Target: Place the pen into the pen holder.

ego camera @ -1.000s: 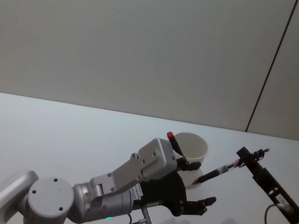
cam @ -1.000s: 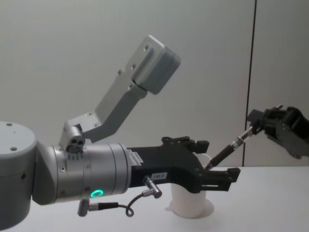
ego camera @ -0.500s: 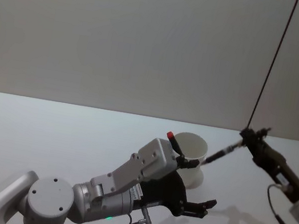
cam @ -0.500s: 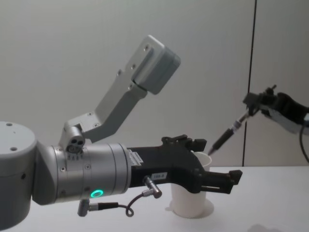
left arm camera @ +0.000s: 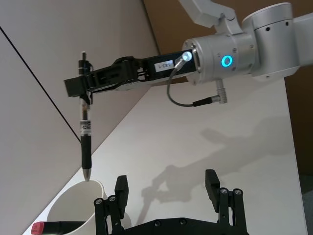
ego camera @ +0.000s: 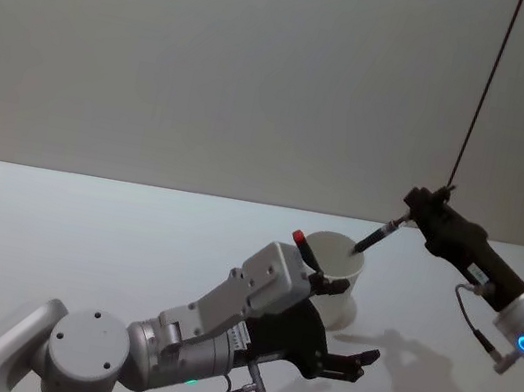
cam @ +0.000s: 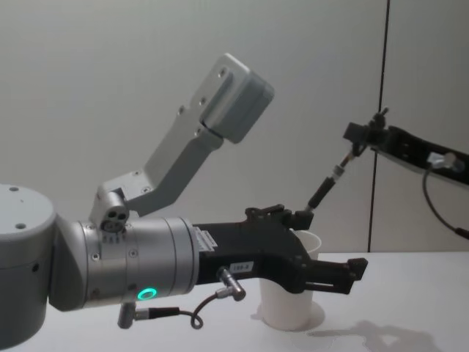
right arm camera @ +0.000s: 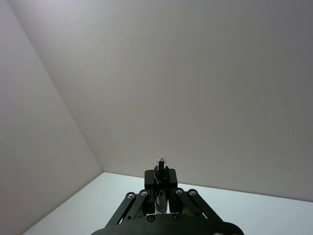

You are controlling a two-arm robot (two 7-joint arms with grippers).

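Here the right gripper (ego camera: 414, 207) hangs in the air above and to the right of the pen holder (ego camera: 333, 275), its fingers closed on the upper end of the pen (ego camera: 378, 236). The pen slants down toward the cup, and its dark tip sits just above the rolled rim on the cup's right side; in the left wrist view the tip (left arm camera: 86, 172) is right over the rim of the white cup (left arm camera: 68, 208), not yet inside it. From the chest view the pen (cam: 327, 185) points down at the cup (cam: 291, 297), with the right gripper (cam: 360, 137) holding it high up.

The left gripper (ego camera: 341, 324) is low over the white table (ego camera: 51, 240), just in front of the cup, its two black fingers spread wide apart and holding nothing. In the chest view it (cam: 322, 253) crosses in front of the cup.

A red-capped marker (ego camera: 306, 247) already stands inside the cup, leaning on its left rim.
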